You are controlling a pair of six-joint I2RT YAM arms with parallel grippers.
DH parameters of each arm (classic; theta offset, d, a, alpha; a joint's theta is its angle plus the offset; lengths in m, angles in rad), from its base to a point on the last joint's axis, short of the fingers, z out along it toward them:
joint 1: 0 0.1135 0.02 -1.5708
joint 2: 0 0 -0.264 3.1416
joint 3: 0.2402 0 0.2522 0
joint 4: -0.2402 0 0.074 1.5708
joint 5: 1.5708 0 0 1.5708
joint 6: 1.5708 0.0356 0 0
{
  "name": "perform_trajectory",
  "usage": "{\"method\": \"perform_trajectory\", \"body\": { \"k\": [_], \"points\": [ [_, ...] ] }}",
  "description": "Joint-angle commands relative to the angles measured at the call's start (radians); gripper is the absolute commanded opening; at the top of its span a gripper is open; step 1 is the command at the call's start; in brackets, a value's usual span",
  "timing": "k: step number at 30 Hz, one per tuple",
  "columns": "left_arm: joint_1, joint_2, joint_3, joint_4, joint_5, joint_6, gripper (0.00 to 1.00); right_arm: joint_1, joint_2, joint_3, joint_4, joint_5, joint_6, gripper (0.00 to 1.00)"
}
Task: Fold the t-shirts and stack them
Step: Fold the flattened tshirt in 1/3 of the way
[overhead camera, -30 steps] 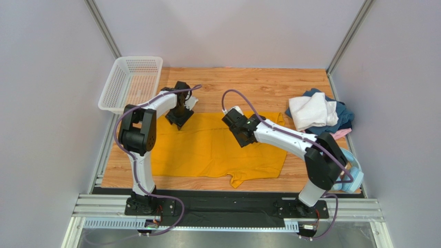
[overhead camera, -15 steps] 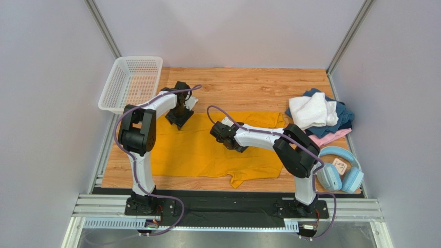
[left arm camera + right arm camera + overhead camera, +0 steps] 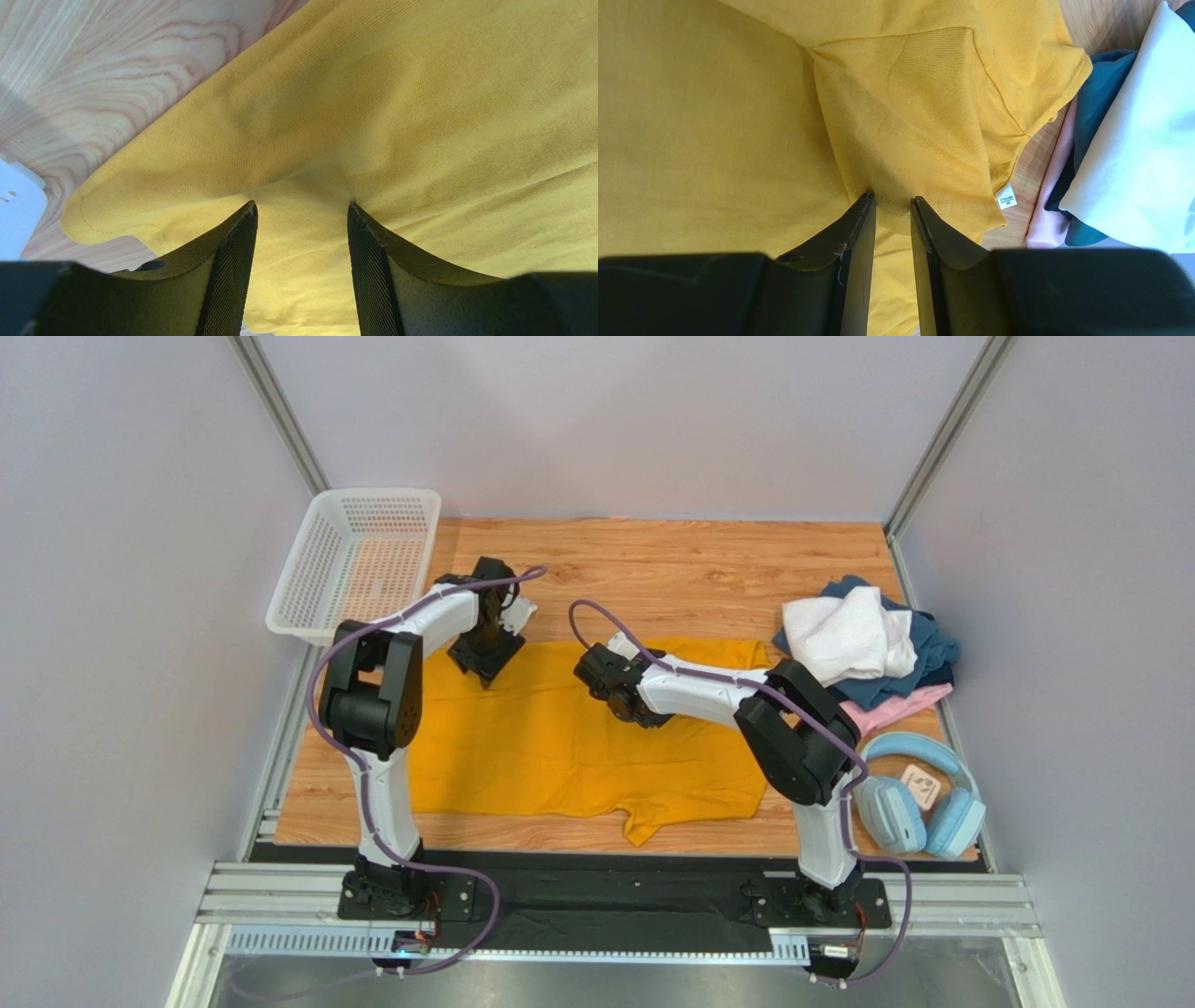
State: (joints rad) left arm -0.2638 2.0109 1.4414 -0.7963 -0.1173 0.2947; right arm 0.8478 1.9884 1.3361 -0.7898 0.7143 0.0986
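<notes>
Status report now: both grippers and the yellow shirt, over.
Left gripper open at yellow shirt edge. Right gripper closing on its hem. Shirt spread flat. Nothing in the way.

L arm (image 3: 421, 623) reaching far-left, fingers (image 3: 231, 280) apart, R arm (image 3: 701, 693) stretched inward, fingers (image 3: 861, 245) nearly closed

Pale grey walls (image 3: 126, 546) with metal corner posts (image 3: 288, 413) close in a wooden table (image 3: 673, 567); a slotted metal rail (image 3: 617, 896) runs along its near edge, under even light
</notes>
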Motion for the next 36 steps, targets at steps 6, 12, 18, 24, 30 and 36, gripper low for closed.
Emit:
{"method": "perform_trajectory", "body": {
  "k": [6, 12, 18, 24, 30, 36],
  "points": [
    [0.006, -0.028, -0.016, -0.026, -0.005, 0.021, 0.57, 0.011, -0.020, 0.020, 0.029, -0.027, 0.023, 0.25],
    [0.006, -0.024, -0.009, -0.029, 0.001, 0.015, 0.57, 0.033, -0.050, 0.002, 0.031, -0.035, 0.035, 0.27],
    [0.006, -0.028, -0.012, -0.030, 0.001, 0.018, 0.57, 0.033, -0.020, -0.002, 0.035, -0.021, 0.038, 0.27],
    [0.006, -0.031, -0.012, -0.032, -0.004, 0.021, 0.57, 0.019, -0.005, 0.003, 0.050, -0.018, 0.032, 0.27],
    [0.011, -0.034, -0.018, -0.030, -0.012, 0.026, 0.57, -0.006, 0.016, -0.009, 0.078, -0.049, 0.036, 0.25],
    [0.018, -0.040, -0.018, -0.030, -0.015, 0.029, 0.57, -0.019, 0.046, -0.006, 0.081, -0.072, 0.041, 0.22]
  ]
}}
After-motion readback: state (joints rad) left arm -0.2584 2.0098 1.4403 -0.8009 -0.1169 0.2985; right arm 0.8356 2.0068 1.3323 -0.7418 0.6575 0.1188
